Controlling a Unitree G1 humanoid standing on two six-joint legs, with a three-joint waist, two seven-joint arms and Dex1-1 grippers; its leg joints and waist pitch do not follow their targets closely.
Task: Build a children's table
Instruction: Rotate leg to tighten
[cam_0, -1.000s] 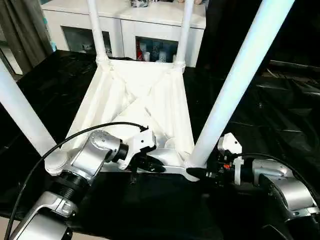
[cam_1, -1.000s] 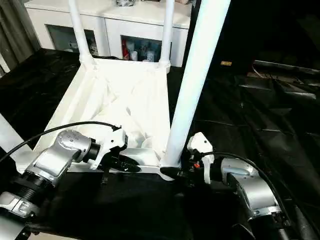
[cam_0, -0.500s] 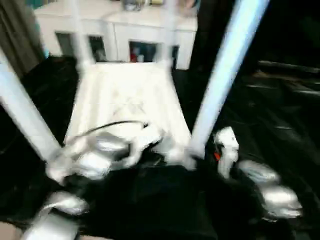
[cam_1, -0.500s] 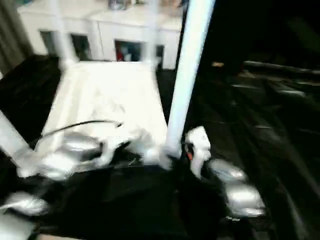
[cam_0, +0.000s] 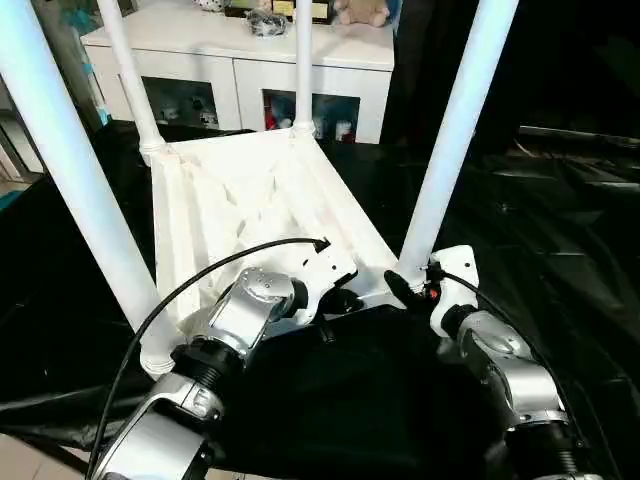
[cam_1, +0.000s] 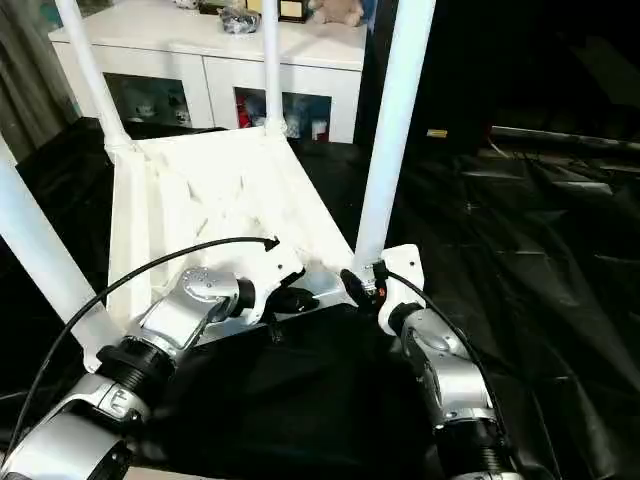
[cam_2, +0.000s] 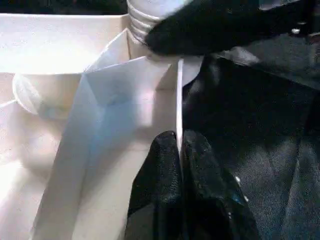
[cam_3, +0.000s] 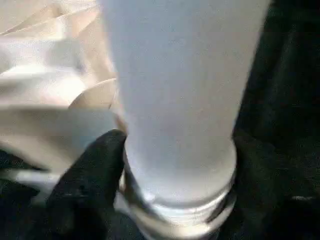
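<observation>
Table: children's table lies upside down on the black-draped bench, four legs up.
Left gripper: jaws pressed together on the top's thin near rim, steadying it.
Right gripper: jaws spread around the near right leg at its socket.
Hidden: leg tops cut off; socket seating unclear.

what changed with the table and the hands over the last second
The children's table turned on the black cloth: its near right corner swung away from the robot and the far legs went left. Both hands went with it. Unchanged: the left hand pinches the near rim, the right hand clasps the base of the near right leg, and all four legs stand in their sockets.
</observation>
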